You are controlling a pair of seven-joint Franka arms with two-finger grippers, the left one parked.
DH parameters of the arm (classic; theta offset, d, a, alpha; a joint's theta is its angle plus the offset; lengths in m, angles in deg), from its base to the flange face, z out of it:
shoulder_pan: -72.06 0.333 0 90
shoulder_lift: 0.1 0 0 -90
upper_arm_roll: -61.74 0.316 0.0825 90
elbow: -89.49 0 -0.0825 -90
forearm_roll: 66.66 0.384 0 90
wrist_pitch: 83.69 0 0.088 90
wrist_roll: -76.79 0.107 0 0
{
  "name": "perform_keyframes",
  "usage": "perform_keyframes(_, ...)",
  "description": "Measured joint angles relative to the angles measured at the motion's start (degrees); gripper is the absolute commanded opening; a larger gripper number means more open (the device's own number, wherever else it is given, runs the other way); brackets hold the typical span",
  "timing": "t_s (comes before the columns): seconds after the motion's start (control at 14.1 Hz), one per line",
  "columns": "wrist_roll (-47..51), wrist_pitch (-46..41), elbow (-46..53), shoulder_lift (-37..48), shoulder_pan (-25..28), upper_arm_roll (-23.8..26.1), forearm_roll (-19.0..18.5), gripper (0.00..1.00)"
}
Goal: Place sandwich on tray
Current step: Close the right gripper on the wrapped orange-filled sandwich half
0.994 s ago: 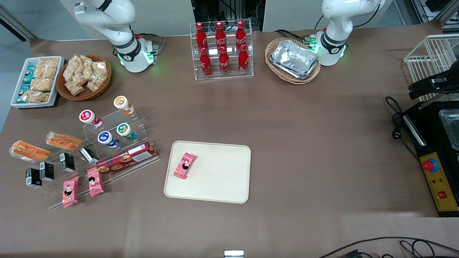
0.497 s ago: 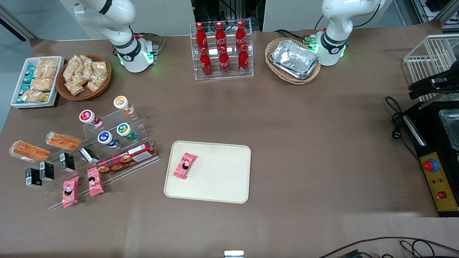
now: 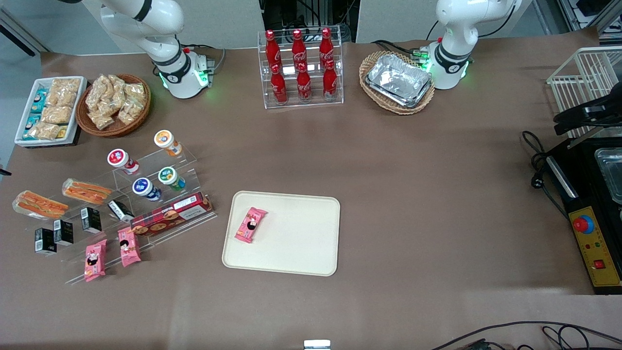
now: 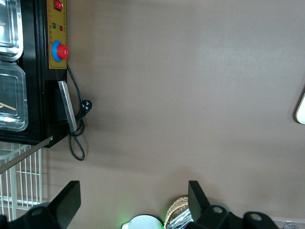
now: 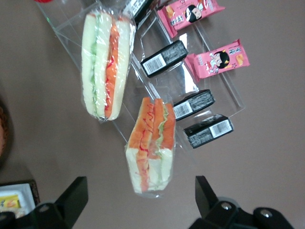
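We see the gripper (image 5: pixel 136 210) mainly from its own wrist camera, hanging above the two sandwiches at the working arm's end of the worktop (image 3: pixel 413 194). Its two dark fingers (image 5: pixel 71 198) stand wide apart with nothing between them, so it is released. The sandwich (image 5: pixel 150 145) lies directly beneath the gap between the fingers, resting on a clear stand, with its bread-white end toward the gripper and its orange filling facing up. It is apart from the gripper, well below it.

The second sandwich (image 5: pixel 106 64) lies just beside the first, resting at the edge of the clear stand (image 5: pixel 190 86). Three black boxes (image 5: pixel 164 58) sit on that stand near the sandwiches, and two pink packets (image 5: pixel 217 59) lie a little past them.

The front view gives us what the wrist camera cannot: the tray (image 3: pixel 301 243) lies near the middle of the worktop, well apart from both sandwiches, and a pink packet (image 3: pixel 251 224) already rests on it. There the sandwich (image 3: pixel 40 204) is the one nearest the worktop's end, with the other (image 3: pixel 86 190) beside it. In that view the gripper itself is mostly out of frame; only a fingertip shows at the left edge.
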Motion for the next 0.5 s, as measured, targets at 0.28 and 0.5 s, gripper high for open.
perform_keyframes(0.28,-0.05,7.85,-6.24,0.09,-0.02,-0.19,1.01,1.0)
perform_keyframes(0.5,-0.06,10.6,-7.41,0.1,0.04,-0.13,1.42,1.0)
